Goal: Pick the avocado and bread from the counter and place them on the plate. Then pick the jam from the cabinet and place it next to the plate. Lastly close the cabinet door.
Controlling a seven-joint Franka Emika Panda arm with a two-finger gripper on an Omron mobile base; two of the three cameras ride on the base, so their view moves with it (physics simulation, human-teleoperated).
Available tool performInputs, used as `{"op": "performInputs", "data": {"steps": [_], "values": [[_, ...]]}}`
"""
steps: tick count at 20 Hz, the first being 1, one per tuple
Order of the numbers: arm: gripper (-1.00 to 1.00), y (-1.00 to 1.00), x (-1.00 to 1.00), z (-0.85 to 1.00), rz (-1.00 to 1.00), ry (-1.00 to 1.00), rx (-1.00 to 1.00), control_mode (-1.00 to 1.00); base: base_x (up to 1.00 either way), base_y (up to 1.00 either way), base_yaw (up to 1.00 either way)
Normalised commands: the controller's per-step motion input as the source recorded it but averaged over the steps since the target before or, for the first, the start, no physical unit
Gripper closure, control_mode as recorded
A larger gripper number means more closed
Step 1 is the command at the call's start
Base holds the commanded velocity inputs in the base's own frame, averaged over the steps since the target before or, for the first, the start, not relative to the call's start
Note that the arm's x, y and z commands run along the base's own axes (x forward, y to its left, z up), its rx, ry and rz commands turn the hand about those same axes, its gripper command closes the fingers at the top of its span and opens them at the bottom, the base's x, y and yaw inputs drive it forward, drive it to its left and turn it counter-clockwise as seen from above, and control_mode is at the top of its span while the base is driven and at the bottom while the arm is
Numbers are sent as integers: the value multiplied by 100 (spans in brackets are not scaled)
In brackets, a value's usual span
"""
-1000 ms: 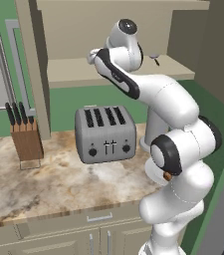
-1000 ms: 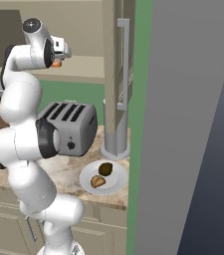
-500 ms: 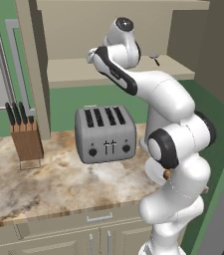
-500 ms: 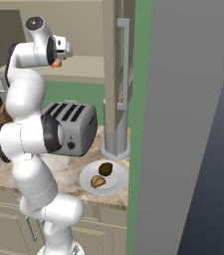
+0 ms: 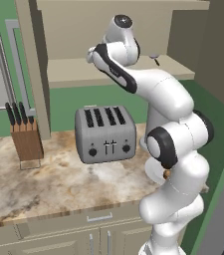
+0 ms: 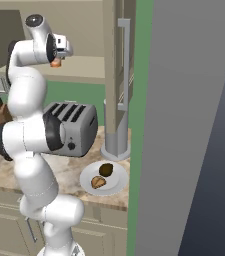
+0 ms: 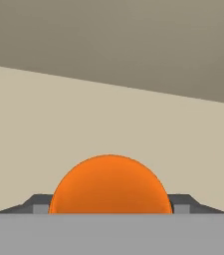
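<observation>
One jam (image 7: 111, 184) jar is sitting on the cabinet (image 5: 73, 74) shelf, between the gripper (image 7: 111, 205) fingers (image 7: 182, 203), which are hugging its sides; whether they are clenching it, I cannot tell. Below the cabinet, one plate (image 6: 115, 186) is carrying one avocado (image 6: 106, 170) and one bread (image 6: 98, 182) chunk. Beside the plate, one toaster (image 5: 106, 133) and one knife block (image 5: 25, 139) are standing on the marbled counter (image 5: 49, 184).

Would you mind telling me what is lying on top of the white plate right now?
On the plate lie the dark avocado and, beside it, the tan bread. From the left base camera the robot's arm covers most of the plate, so only a small brown bit of the food shows there.
</observation>
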Motion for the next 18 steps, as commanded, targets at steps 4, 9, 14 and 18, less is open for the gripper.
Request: {"op": "performInputs", "data": {"steps": [4, 9, 14, 18], "values": [[100, 0, -47, -2, 0, -1, 0, -100, 0, 0, 0], [100, 0, -77, 0, -2, -10, 0, -100, 0, 0, 0], [100, 0, -89, 0, -7, -13, 0, -100, 0, 0, 0], [100, -2, -100, 0, -14, -11, 0, -100, 0, 0, 0]]}}
